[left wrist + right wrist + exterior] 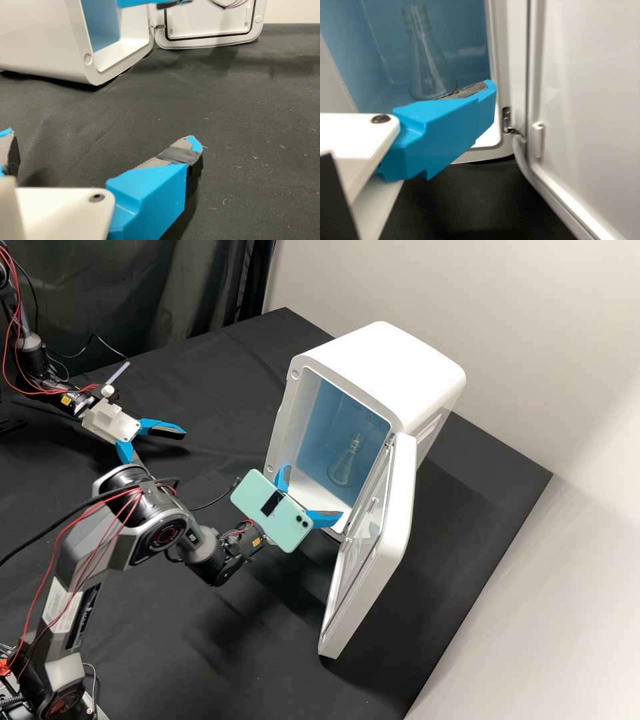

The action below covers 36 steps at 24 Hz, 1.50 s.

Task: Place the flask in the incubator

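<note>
right jaws: apart and empty; blue fingers [327, 517] sit at the mouth of the incubator [400, 373].
left jaws: apart, empty, low over the tabletop [220, 373]; the incubator is well ahead of them.
Erlenmeyer flask [345, 465]: clear glass, upright on the chamber floor. It is straight ahead of the right jaws and deeper in, not between them. Contact with a fingertip: cannot tell, looks apart.
door [370, 540]: swung open, just beside the right jaws on the hinge [507, 120] side.
phone [273, 510]: mint-green, mounted just behind the right jaws, outside the chamber.
task state: flask looks delivered; probably only the back-out is left.
risk, tip-over: a sideways or forward drift of the right jaws could nudge the flask base. Light glass on a smooth floor would likely slide or topple.
risk, snag: a crooked pull-out could catch a finger or the phone on the door edge or front rim and shove the incubator.
risk, door: any swing shut now would hit the right jaws.
</note>
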Each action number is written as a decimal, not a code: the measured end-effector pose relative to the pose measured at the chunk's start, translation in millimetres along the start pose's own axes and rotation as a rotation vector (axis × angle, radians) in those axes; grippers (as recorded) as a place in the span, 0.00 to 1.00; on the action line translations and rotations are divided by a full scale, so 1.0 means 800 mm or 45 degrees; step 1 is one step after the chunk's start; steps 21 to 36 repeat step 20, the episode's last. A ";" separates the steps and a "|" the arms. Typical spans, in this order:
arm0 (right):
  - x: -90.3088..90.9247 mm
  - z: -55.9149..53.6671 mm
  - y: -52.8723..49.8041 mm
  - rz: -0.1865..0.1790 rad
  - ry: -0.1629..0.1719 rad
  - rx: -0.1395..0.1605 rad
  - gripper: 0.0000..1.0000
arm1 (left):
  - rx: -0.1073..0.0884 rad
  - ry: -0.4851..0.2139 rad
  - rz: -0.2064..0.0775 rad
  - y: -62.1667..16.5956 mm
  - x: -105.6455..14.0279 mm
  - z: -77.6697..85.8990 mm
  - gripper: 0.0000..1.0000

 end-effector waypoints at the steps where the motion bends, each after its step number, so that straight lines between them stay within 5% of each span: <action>1: -0.016 -0.001 0.001 0.028 0.005 -0.021 1.00 | -0.003 0.005 -0.002 -0.0006 0.000 -0.001 1.00; 3: -0.036 -0.005 0.003 0.074 0.017 -0.059 1.00 | -0.009 0.016 -0.003 -0.0015 -0.001 -0.004 1.00; 4: -0.052 -0.005 0.002 0.110 -0.029 -0.065 1.00 | -0.012 0.023 -0.004 -0.0018 -0.002 -0.006 1.00; 6: -0.073 -0.010 0.003 0.131 -0.051 -0.064 1.00 | -0.015 0.030 -0.002 -0.0017 -0.002 -0.007 1.00; 10: -0.108 -0.010 0.005 0.122 -0.077 -0.002 1.00 | 0.001 0.090 0.072 0.0167 -0.013 -0.018 1.00; 11: -0.111 -0.009 0.005 0.118 -0.080 -0.002 1.00 | -0.014 0.104 0.098 0.0227 -0.016 -0.021 1.00; 13: -0.116 -0.008 0.003 0.112 -0.088 -0.002 1.00 | -0.044 0.124 0.141 0.0321 -0.020 -0.025 1.00; 16: -0.118 -0.007 0.002 0.107 -0.095 -0.002 1.00 | -0.056 0.138 0.167 0.0377 -0.023 -0.028 1.00; 36: -0.118 -0.007 0.002 0.106 -0.096 -0.002 1.00 | -0.062 0.133 0.165 0.0374 -0.023 -0.028 1.00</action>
